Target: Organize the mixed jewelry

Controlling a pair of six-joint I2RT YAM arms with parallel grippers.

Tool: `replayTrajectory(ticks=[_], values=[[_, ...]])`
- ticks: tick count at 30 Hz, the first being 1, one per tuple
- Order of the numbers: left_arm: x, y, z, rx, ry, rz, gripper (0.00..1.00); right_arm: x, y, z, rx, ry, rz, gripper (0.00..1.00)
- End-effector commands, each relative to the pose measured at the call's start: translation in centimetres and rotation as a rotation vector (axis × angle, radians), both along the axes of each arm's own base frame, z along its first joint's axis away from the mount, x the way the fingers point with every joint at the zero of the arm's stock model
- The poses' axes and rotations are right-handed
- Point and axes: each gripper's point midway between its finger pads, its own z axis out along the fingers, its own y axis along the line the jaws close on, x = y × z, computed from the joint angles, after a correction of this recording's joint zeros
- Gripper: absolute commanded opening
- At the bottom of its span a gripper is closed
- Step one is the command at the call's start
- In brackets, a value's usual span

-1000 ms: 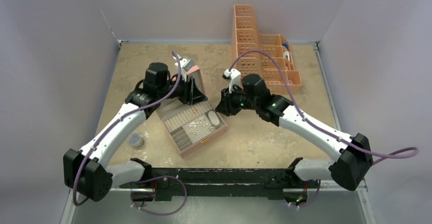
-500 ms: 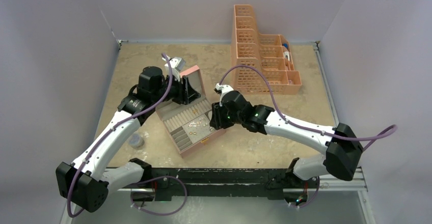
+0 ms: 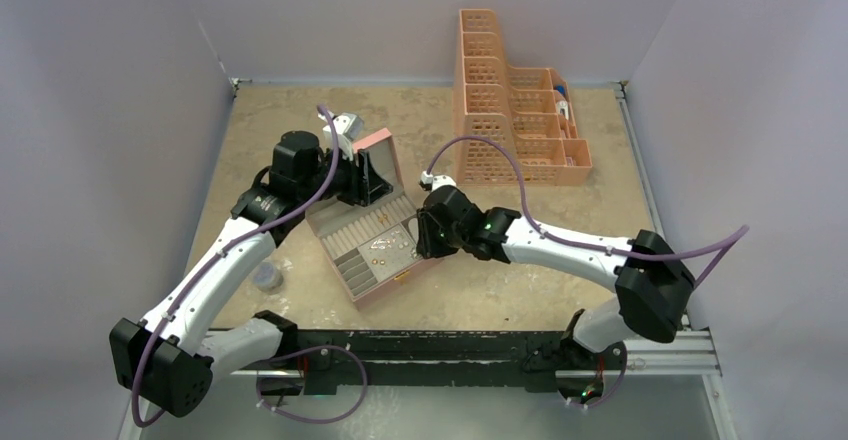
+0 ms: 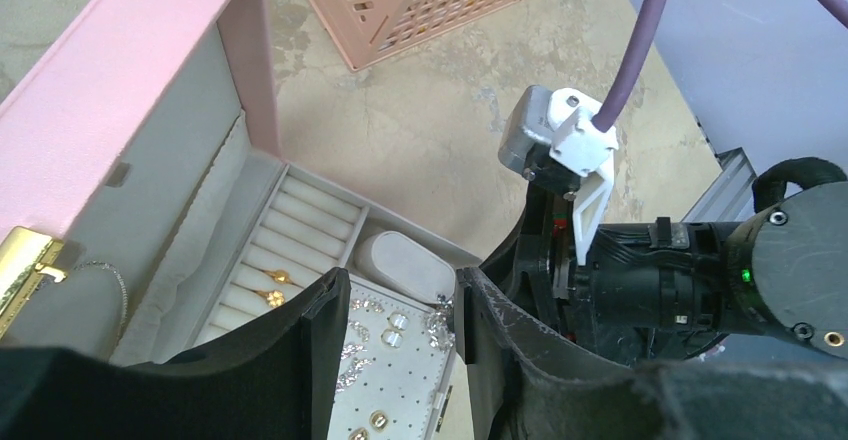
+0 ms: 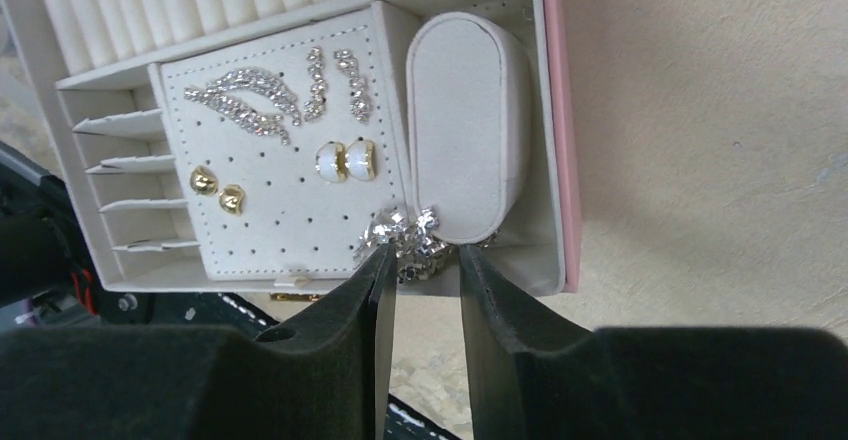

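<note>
The pink box (image 3: 398, 280) lies open, its lid (image 4: 120, 90) upright. On its white pad are the mixed jewelry: two gold studs (image 5: 217, 190), pearl earrings (image 5: 346, 160) and crystal strips (image 5: 250, 105). Two gold rings (image 4: 272, 285) sit in the ring rolls. A silvery crystal cluster (image 5: 408, 235) lies beside the oval cushion (image 5: 465, 125). My right gripper (image 5: 425, 258) hangs over the box's near corner (image 3: 422, 240), jaws apart, tips on either side of that cluster. My left gripper (image 4: 398, 305) stands open and empty next to the lid (image 3: 372, 182).
An orange slotted organiser (image 3: 510, 100) stands at the back right, close behind the box. A grey round disc (image 3: 265, 276) lies on the table left of the box. The right arm's wrist (image 4: 680, 280) is close to my left fingers.
The right gripper has moved down from beside the box to its right corner. The left arm shifted slightly left early on, then stayed still.
</note>
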Motion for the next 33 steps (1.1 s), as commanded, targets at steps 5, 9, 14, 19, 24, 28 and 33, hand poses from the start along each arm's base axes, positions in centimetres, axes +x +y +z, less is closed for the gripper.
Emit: replayTrajectory(ticks=[5,9,14,19,24,28,33], values=[[0.2,0.1,0.4,-0.007,-0.029,0.011,0.43,1.2,1.0,1.2,0.016,-0.033,-0.040,0.31],[0.2,0.1,0.4,-0.006,-0.030,0.011,0.43,1.3,1.3,1.3,0.026,-0.038,-0.040,0.24],[0.2,0.2,0.4,-0.004,-0.033,0.012,0.43,1.4,1.5,1.3,0.037,-0.035,-0.037,0.02],[0.1,0.2,0.5,-0.004,-0.034,0.013,0.43,1.4,1.7,1.9,0.059,-0.046,-0.039,0.00],[0.1,0.3,0.8,-0.012,-0.042,0.018,0.43,1.1,2.0,3.2,0.109,-0.066,-0.008,0.00],[0.0,0.4,1.0,-0.017,-0.046,0.033,0.43,0.9,2.2,4.3,0.146,-0.083,0.006,0.00],[0.0,0.6,1.2,-0.023,-0.046,0.043,0.43,0.8,2.3,4.6,0.158,-0.087,0.015,0.00]])
